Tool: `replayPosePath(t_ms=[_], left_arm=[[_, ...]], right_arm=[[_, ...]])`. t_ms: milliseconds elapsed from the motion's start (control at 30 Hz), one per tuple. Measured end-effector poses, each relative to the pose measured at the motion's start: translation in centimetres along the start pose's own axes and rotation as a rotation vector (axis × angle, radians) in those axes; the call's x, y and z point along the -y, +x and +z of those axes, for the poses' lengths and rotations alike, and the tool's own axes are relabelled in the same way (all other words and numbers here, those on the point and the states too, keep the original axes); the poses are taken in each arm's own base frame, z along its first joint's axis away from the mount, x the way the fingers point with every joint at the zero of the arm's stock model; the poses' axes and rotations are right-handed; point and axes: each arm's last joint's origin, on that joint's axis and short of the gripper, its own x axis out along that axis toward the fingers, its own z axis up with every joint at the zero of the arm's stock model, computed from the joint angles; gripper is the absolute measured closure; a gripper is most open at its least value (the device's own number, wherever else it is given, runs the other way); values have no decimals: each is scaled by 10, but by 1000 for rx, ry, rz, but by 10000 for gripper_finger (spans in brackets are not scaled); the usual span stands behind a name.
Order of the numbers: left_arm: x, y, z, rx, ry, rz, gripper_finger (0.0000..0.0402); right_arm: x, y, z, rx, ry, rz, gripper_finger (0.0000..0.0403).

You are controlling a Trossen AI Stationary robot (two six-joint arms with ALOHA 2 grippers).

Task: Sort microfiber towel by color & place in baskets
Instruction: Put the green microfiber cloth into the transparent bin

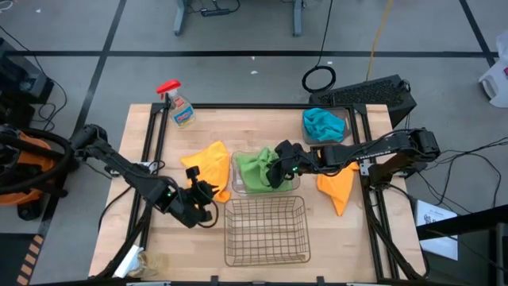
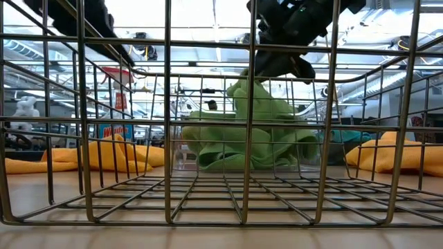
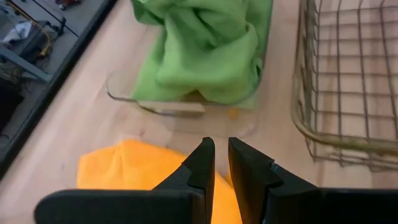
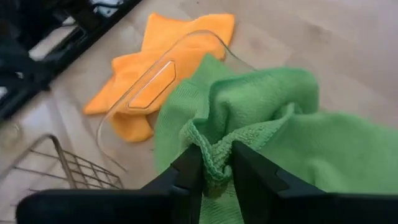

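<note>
Landmark: the clear plastic rectangular basket [image 1: 294, 185] at table centre. It holds the lime green microfibre cloths [image 1: 254, 169], bunched in a heap; whether it is one or two cloths cannot be told. The right gripper [image 1: 275, 171] sits over that basket, its fingers pinching a fold of green cloth [image 4: 214, 163] between them, so the green is in but not let go yet.

The left gripper [image 1: 205, 193] hovers just left of the clear basket, above the edge of a loose yellow-orange microfibre cloth [image 1: 208, 164] lying flat on the table; its fingers [image 3: 198, 168] are nearly pressed together, a thin gap between, holding nothing. A second yellow-orange cloth [image 1: 336, 185] lies on the table to the right of the clear basket.

Behind and to the right of the clear basket, a teal-blue cloth [image 1: 319, 123] is piled in a tinted translucent plastic container [image 1: 340, 119]. The copper wire mesh basket [image 1: 265, 230], just in front of the clear one, has nothing in it.

Judged progress: green and teal look sorted, roughly past halfway. Left: release the green, then move both orange cloths, presumably into the wire basket.
</note>
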Motion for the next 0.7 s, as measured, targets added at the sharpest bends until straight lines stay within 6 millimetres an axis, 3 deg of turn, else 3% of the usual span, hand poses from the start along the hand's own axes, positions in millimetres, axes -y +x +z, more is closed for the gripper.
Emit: replayPosePath(t_ms=[100, 333, 700], left_arm=[[-3, 2, 3, 5, 6, 4, 347], [-3, 5, 4, 3, 1, 0, 347], [-3, 5, 5, 1, -9, -12, 347]], right_arm=[[1, 0, -2, -17, 145, -12, 344], [12, 2, -2, -72, 165, -77, 382], [2, -5, 11, -124, 126, 20, 354]])
